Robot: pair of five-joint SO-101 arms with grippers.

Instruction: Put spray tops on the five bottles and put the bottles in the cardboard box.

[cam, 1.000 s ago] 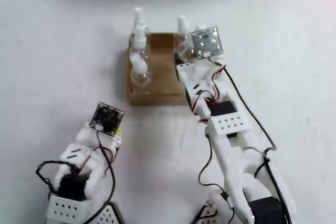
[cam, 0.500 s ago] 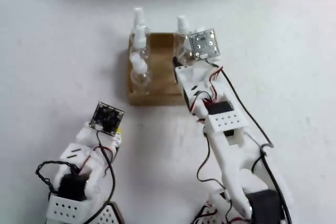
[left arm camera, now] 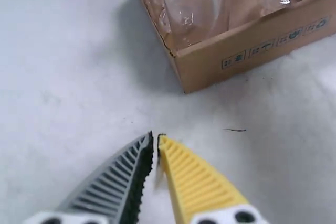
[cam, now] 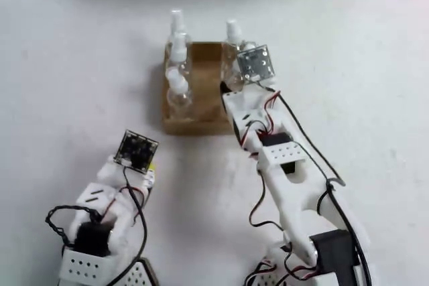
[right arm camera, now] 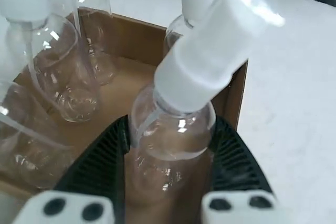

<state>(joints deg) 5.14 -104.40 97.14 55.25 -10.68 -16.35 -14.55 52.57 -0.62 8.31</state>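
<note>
The high view takes in part of the table (cam: 67,65). The cardboard box (cam: 201,124) is set at its middle, three capped bottles (cam: 177,85) are lined up along the box's left side, and a fourth bottle (cam: 232,35) is stood at its far right corner. What is covered there by the right arm's wrist is laid open in the right wrist view. The fifth bottle (right arm camera: 173,148), with its spray top (right arm camera: 210,61) fitted, is pinched by the body between the black fingers of the right gripper (right arm camera: 170,129). It is held tilted, top leaning away from the gripper, just beside the box's right wall. Whether its base touches the box floor cannot be told.

The left gripper (left arm camera: 155,137) is shown best by the left wrist view. Its grey and yellow fingers are pressed together with nothing between them, low over bare table, near the box's near left corner but apart from it.
</note>
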